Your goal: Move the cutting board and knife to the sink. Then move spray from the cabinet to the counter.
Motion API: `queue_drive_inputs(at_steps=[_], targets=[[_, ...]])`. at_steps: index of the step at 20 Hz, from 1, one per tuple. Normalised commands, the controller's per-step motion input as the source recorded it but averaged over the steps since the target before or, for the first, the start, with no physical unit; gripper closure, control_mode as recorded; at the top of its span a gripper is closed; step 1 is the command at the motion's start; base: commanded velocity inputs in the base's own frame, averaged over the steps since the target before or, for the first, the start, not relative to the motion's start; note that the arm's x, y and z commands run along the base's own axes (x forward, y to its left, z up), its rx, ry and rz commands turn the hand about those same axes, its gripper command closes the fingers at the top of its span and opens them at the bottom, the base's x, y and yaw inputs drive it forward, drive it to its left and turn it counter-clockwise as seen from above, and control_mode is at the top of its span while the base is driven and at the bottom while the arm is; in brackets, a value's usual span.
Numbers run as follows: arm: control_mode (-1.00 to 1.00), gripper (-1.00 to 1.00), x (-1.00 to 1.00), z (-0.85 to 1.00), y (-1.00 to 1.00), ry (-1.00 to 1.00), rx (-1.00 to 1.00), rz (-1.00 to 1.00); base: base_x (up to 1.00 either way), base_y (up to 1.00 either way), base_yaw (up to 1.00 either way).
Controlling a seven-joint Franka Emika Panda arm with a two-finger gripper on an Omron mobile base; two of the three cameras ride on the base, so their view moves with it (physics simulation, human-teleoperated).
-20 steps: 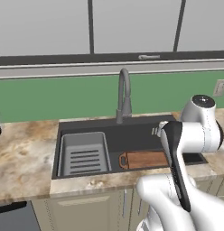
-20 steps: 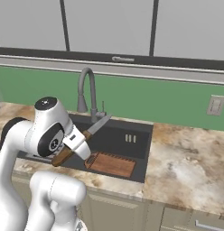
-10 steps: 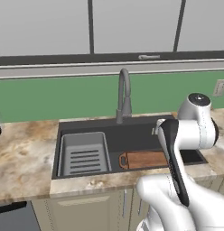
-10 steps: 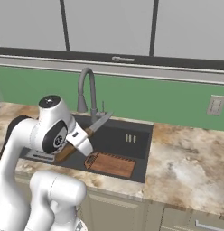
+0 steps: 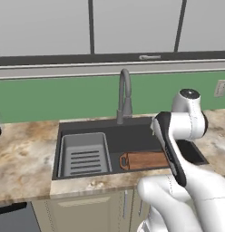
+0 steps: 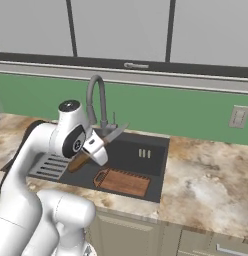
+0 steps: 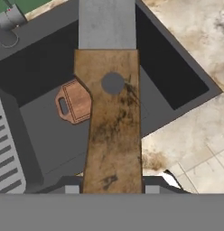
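The sink is the big dark basin in the marbled counter, & it sits right under my hand. My one gripper is clamped on the knife, pinching its brown wood handle, w/ the silver blade poking out past the fingers toward the tap. In the right base view the knife's long line runs slanted, handle end low near the rack, blade tip up & toward the back wall. So the knife hangs above the basin, not touching the floor of it yet, & I think the way to go is down. The cutting board already lies flat in the sink bottom, its long side along the front wall, handle end pointing at the grey rack; it sits below & a bit to the side of my knife. Count: 1 sink, 1 rack, 1 board, 1 knife, 1 tap. The wall cabinets up top are shut, so I can't tell abt the spray.
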Motion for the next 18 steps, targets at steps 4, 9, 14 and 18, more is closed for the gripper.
queue_drive_inputs(at_steps=[4, 9, 14, 18], targets=[[-1.00, 1.00, 0.44, -0.25, 0.00, 0.04, 0.08, -0.07, 0.00, 0.00, 0.00], [-1.00, 1.00, 0.28, -0.27, -0.02, -0.01, 0.07, -0.04, 0.00, 0.00, 0.00], [-1.00, 1.00, 0.13, -0.34, -0.03, -0.06, 0.04, -0.05, 0.00, 0.00, 0.00], [-1.00, 1.00, 0.07, -0.38, -0.02, -0.05, 0.03, -0.05, 0.00, 0.00, 0.00]])
